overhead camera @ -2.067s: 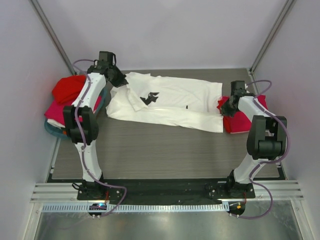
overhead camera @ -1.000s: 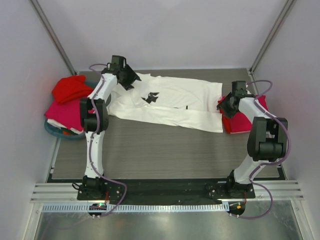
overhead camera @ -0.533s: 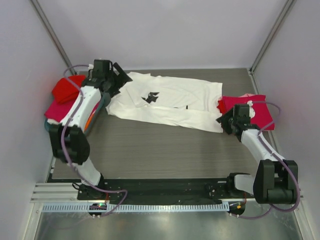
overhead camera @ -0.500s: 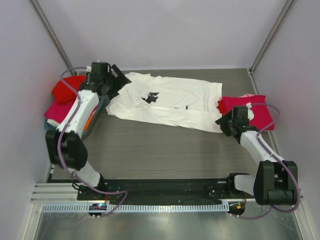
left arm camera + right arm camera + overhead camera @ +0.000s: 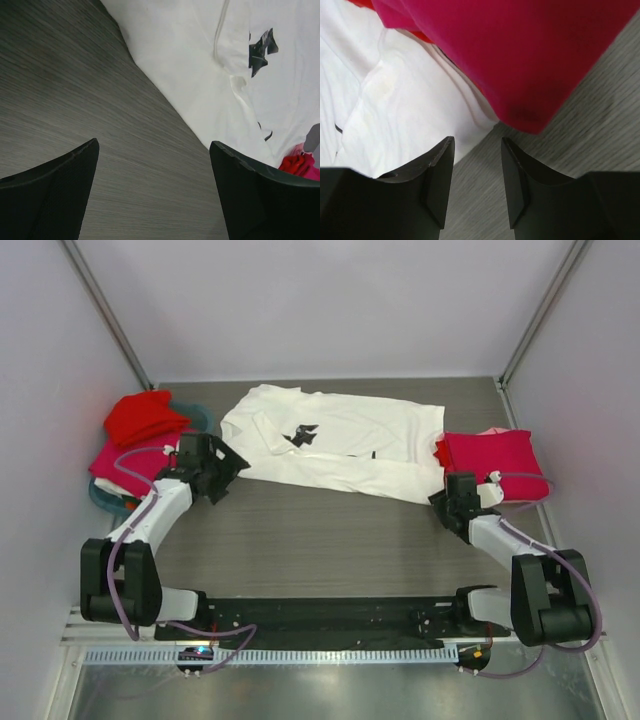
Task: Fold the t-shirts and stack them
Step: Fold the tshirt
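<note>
The grey desk [image 5: 330, 540] carries everything. A white shirt [image 5: 340, 440] lies across its far half with its near side folded over, the sleeves to the left and the hem to the right. Its chest shows a small black print [image 5: 300, 435].

On the right side a folded pink shirt [image 5: 495, 465] lies just beside the hem of the white one, and a red edge shows under it. At the left a crumpled red shirt [image 5: 140, 418] sits on another pink shirt [image 5: 120, 462], both in a teal basket [image 5: 105, 502].

The left arm [image 5: 150, 525] reaches low over bare desk, near the left edge of the white shirt. The left jaws stand wide apart and hold nothing. The right arm [image 5: 500, 540] points at the near right corner of the white shirt. The right jaws are a little apart and empty, above the place where white and pink cloth meet.
</note>
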